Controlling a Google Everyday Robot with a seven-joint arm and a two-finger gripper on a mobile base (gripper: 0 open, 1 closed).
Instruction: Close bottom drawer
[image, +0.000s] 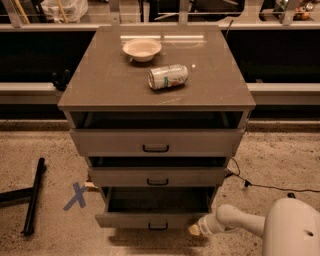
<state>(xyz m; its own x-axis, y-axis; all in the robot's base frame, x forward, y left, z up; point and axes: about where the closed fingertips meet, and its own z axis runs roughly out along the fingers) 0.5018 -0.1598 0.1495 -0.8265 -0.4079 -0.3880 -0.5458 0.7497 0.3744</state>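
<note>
The bottom drawer (150, 220) of the grey-brown cabinet stands pulled out, its flat grey front low in the view with a small dark loop handle (158, 227). Its grey box looks empty inside. My gripper (195, 229) reaches in from the lower right on a white arm (240, 222) and sits at the right end of the drawer front, touching or nearly touching it.
The middle drawer (157, 177) and wider top drawer (156, 143) are also partly open. A white bowl (142, 49) and a can on its side (168, 76) lie on the cabinet top. A black bar (33, 196) and blue tape X (75, 196) are on the floor left; a cable (270, 186) lies on the right.
</note>
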